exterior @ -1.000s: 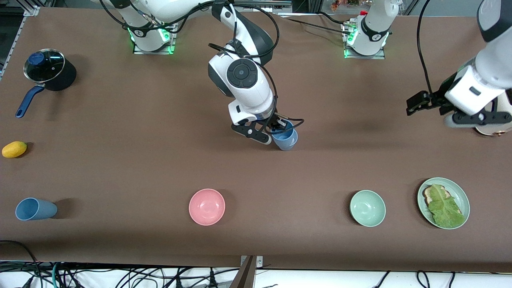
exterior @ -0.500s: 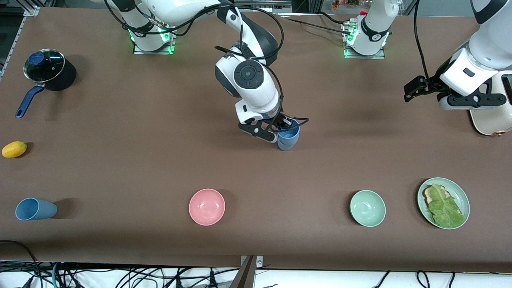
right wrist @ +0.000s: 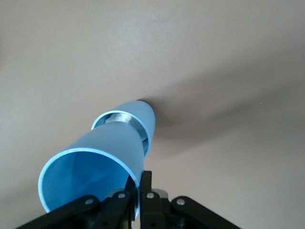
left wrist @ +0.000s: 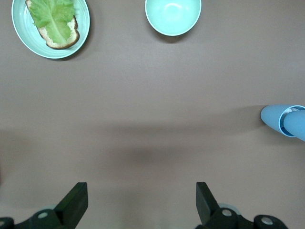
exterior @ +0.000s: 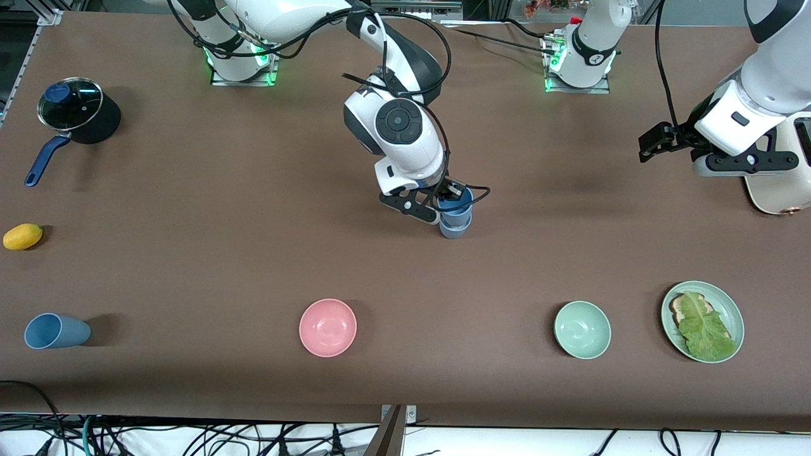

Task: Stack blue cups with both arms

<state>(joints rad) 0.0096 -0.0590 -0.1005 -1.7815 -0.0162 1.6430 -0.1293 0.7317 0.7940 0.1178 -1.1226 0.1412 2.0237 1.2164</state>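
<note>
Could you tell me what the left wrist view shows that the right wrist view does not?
Only the left wrist view: the plate with bread and lettuce, the green bowl, and the open left tool.

Only the right wrist view: the right tool shut on the brighter cup's rim.

Both: that cup entering the duller cup on the brown table.

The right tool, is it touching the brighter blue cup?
Touching. In the right wrist view the right tool is shut on the rim of the brighter blue cup, which enters the duller cup.
</note>
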